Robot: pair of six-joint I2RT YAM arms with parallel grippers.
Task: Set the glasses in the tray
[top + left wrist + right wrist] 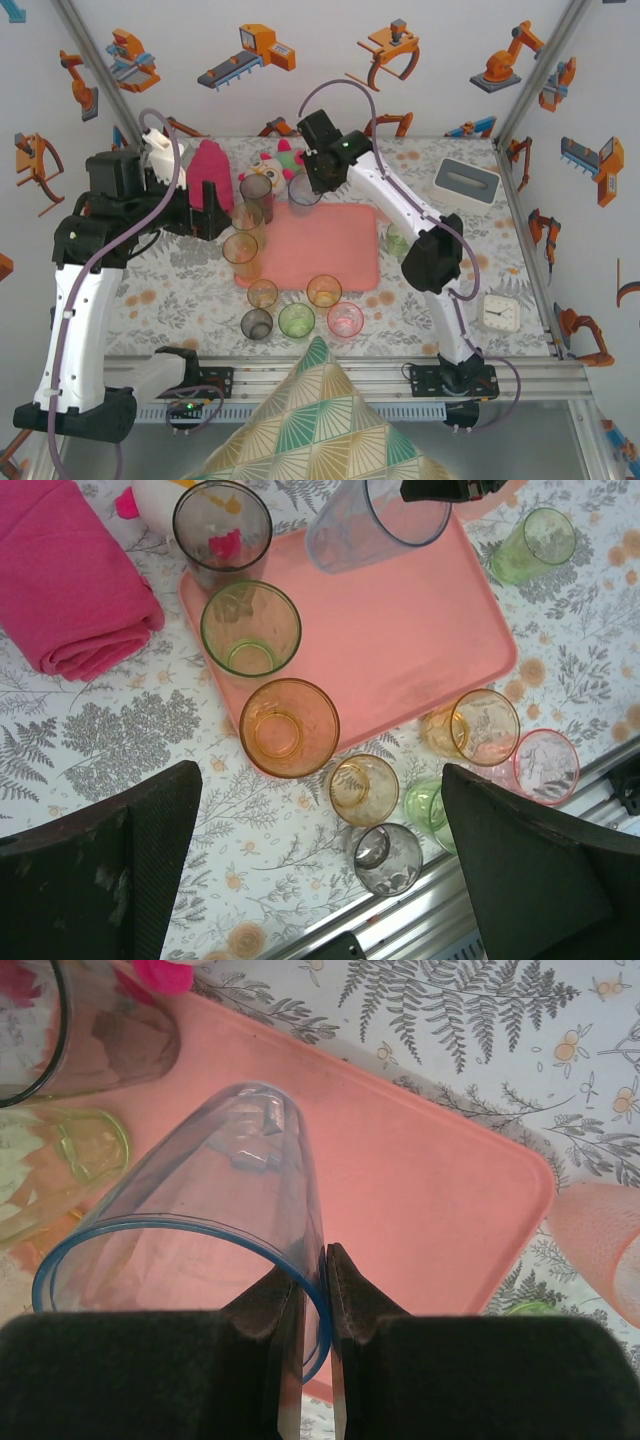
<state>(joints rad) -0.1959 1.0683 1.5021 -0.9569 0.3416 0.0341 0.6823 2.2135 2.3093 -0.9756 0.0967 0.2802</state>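
Observation:
The salmon-pink tray lies mid-table, its middle bare. My right gripper is shut on the rim of a tall bluish glass, one finger inside the wall and one outside, and holds it tilted above the tray's far left part. My left gripper hangs open and empty over the table's left part. In front of the tray stand a small amber glass and a grey one. Tall grey, green and orange glasses line the tray's left edge. Amber, pink and green glasses stand around it.
A rolled magenta towel lies left of the tray, with a plush toy behind it. A white-rimmed grey box sits back right and a small clock front right. A patterned cushion overhangs the near rail.

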